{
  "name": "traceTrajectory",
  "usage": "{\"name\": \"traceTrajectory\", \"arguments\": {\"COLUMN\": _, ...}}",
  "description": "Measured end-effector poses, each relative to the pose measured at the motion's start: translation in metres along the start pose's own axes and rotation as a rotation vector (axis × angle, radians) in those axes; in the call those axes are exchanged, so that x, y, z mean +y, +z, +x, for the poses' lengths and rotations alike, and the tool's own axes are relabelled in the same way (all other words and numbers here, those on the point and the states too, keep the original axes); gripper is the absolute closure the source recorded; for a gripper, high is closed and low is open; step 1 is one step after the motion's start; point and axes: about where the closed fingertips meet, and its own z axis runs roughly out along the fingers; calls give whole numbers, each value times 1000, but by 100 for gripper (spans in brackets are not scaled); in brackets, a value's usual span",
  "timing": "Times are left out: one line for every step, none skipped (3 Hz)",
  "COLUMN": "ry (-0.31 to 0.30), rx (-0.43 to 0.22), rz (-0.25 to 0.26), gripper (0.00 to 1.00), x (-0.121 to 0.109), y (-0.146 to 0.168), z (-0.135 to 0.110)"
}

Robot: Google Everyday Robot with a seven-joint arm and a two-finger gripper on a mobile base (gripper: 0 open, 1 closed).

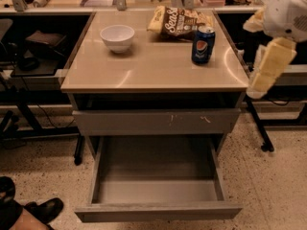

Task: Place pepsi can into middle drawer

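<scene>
The pepsi can [203,44] stands upright on the tan tabletop [153,71] at the back right, just in front of a chip bag [178,22]. The middle drawer [158,212] is pulled wide open below, and its smooth grey inside shows nothing in it. My gripper [256,86] hangs on the pale arm past the table's right edge, to the right of the can and apart from it.
A white bowl [117,36] sits at the back left of the tabletop. A grey drawer front with pale scratch marks [154,121] lies above the open drawer. A person's black shoe [44,210] is on the floor at the lower left. Dark table frames stand on both sides.
</scene>
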Motion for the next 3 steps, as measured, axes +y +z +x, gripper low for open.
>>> {"name": "traceTrajectory", "arguments": {"ry": -26, "rx": -94, "rz": -19, "gripper": 0, "x": -54, "y": 20, "z": -26}}
{"name": "traceTrajectory", "arguments": {"ry": -31, "rx": -234, "rz": 53, "gripper": 0, "x": -100, "y": 13, "z": -47}}
{"name": "traceTrajectory", "arguments": {"ry": -37, "rx": -266, "rz": 95, "gripper": 0, "x": -112, "y": -2, "z": -54}}
